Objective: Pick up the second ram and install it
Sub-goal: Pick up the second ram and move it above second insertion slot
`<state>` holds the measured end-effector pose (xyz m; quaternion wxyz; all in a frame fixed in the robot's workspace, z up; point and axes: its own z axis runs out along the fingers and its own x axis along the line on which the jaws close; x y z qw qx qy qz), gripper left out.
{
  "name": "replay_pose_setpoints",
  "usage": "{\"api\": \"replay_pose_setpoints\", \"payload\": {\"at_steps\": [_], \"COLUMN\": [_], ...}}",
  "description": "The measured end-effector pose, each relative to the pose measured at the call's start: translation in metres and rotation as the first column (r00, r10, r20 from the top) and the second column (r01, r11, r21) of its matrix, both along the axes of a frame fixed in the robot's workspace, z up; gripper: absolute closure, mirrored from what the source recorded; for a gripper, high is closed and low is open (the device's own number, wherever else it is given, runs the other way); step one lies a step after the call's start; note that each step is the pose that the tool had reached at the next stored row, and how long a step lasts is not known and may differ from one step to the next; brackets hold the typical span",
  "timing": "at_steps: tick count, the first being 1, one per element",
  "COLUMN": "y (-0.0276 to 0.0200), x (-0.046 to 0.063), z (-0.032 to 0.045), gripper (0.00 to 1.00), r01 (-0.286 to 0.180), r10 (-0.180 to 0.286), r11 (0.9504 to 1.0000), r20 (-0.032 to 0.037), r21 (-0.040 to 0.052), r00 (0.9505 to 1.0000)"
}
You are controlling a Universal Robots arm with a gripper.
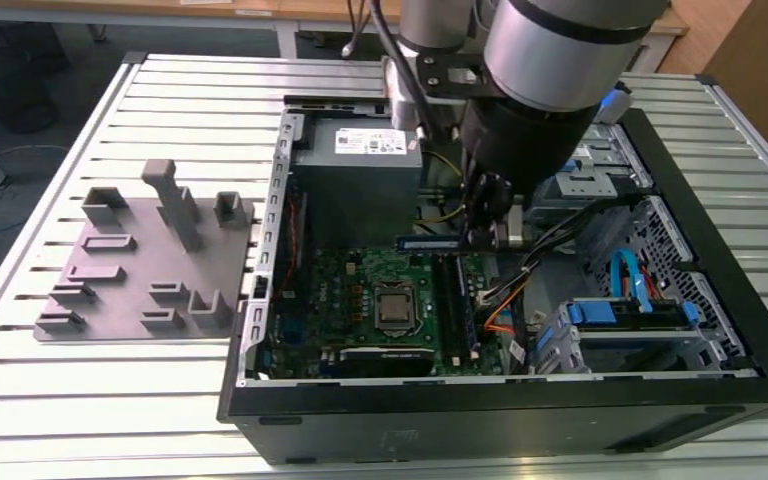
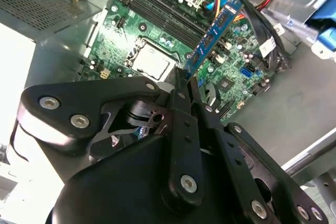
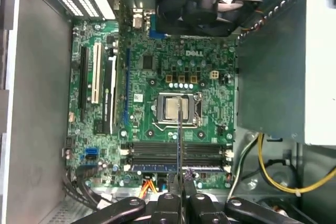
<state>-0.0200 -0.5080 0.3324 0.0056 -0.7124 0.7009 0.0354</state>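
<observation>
The second ram (image 2: 211,36), a thin blue-edged memory stick, is clamped near its middle between the closed fingers of the tool (image 2: 185,80) and juts out from them, held in the air above the green motherboard (image 3: 157,72). In the first wrist view it shows edge-on as a dark line crossing the CPU socket (image 3: 168,108) and the memory slots (image 3: 152,153). The board lies inside the open computer case (image 1: 491,420) on the slatted tabletop (image 1: 171,400), with a grey fixture plate (image 1: 117,270) beside the case.
</observation>
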Motion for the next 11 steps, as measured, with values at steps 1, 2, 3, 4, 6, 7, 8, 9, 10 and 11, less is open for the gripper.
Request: {"api": "replay_pose_setpoints", "payload": {"at_steps": [1, 2, 3, 4, 6, 7, 8, 9, 10, 11], "y": [-0.0006, -0.001, -0.0012, -0.0014, -0.0016, -0.0017, -0.0019, -0.002, -0.0021, -0.0021], "x": [-0.001, -0.001, -0.001, -0.001, -0.001, -0.002, -0.002, -0.002, -0.002, -0.002], "z": [-0.0018, -0.0036, -0.0054, -0.0071, -0.0108, -0.0127, -0.0146, -0.0163, -0.0181, -0.0199], "gripper": [0.86, 0.86, 0.86, 0.86, 0.86, 0.86, 0.86, 0.86, 0.86, 0.86], "r01": [0.0, 0.0, 0.0, 0.0, 0.0, 0.0, 0.0, 0.0, 0.0, 0.0], "r10": [0.0, 0.0, 0.0, 0.0, 0.0, 0.0, 0.0, 0.0, 0.0, 0.0], "r11": [1.0, 1.0, 1.0, 1.0, 1.0, 1.0, 1.0, 1.0, 1.0, 1.0], "r20": [0.0, 0.0, 0.0, -0.0001, 0.0, -0.0001, 0.0, 0.0, -0.0001, -0.0001], "r21": [0.0, 0.0, 0.0, -0.0001, 0.0, 0.0, 0.0001, 0.0, -0.0001, -0.0001], "r00": [1.0, 1.0, 1.0, 1.0, 1.0, 1.0, 1.0, 1.0, 1.0, 1.0]}}
